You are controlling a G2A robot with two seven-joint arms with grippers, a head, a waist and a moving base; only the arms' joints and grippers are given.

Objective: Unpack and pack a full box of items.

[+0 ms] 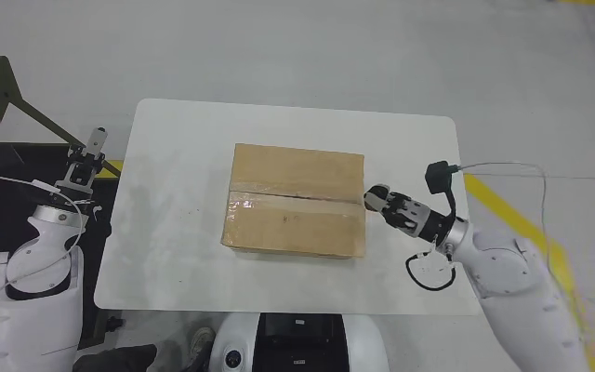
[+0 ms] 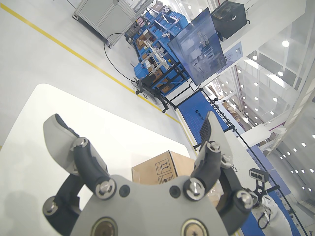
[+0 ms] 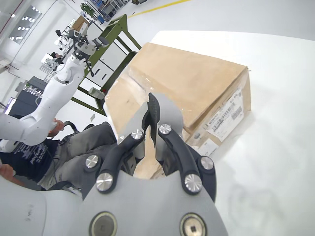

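The cardboard box [image 1: 294,200] sits taped shut mid-worktop [image 1: 167,251], with the right gripper [image 1: 374,197], fingers pressed together on nothing, at its right end beside the clear tape seam [image 1: 279,197]. A push there may slide the box left rather than break the tape, since the left gripper [image 1: 90,149], fingers spread wide, hangs off the worktop's left edge and cannot brace it. The white worktop looks smooth, and beyond it are pale grey floor, a yellow line [image 1: 493,200] at right and a green frame [image 1: 20,104] far left.

Top cam looks down — 2 wrist cams share box [image 3: 187,79].
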